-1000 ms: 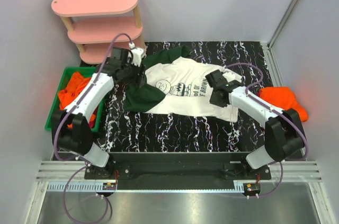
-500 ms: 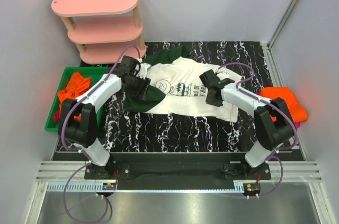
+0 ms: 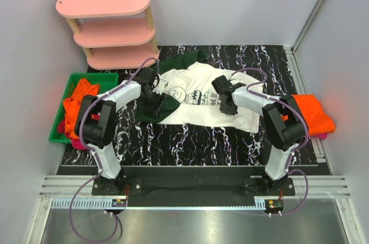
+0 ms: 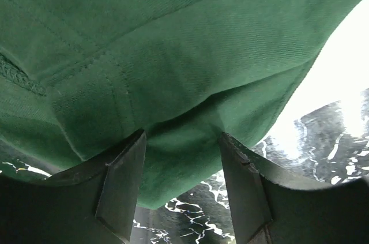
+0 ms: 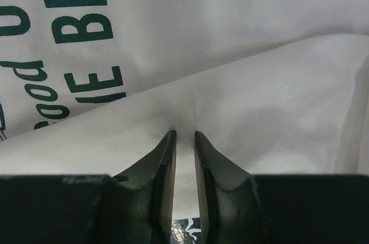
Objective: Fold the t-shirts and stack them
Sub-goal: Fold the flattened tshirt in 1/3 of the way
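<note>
White t-shirt (image 3: 199, 105) spread on your black marbled table (image 3: 190, 140), both claws at it.
Your right gripper (image 5: 184, 134) pinches a white fold near the lettering (image 5: 81, 27); your left gripper (image 4: 181, 140) stands spread at the green sleeve (image 4: 173, 53). Farther back, a pink shelf (image 3: 106, 25).

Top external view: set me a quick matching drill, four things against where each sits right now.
Things:
1. white t-shirt
2. pink shelf
3. green bin
4. orange t-shirt outside the bin

Places:
A. at the far left corner of the table
B. beside the table's left edge
C. spread over the middle of the table
D. at the table's right edge

Pairs: 1-C, 2-A, 3-B, 4-D.
</note>
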{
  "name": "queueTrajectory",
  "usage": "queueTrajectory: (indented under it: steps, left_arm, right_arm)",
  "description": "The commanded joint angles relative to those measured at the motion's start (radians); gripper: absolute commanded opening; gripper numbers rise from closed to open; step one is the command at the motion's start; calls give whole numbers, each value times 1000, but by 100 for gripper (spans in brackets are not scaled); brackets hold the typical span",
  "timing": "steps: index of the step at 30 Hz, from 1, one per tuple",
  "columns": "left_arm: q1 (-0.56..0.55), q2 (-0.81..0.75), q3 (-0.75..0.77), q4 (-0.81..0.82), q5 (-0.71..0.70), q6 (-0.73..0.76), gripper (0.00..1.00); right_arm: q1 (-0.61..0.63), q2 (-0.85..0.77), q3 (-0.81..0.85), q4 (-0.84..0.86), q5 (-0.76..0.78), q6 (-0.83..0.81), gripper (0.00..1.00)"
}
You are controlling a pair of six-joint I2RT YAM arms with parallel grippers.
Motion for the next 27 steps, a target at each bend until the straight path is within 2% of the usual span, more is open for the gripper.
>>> queueTrajectory:
  steps: [1,9,16,27]
  left_arm:
    - [-3,-6,-42,-29,-66,32,58]
    - [-3,-32,-93,-79,-86,71,57]
    - [-3,-50,-111,-133,-47,77,56]
    - [-5,-173,-204,-237,6,124,55]
  right_arm:
    - [5,5,-10,11,-12,12,27]
    - [5,-25,-92,6,-81,47,27]
    - [8,-67,-157,2,-121,77,27]
    - [22,-179,-267,-63,-161,127,27]
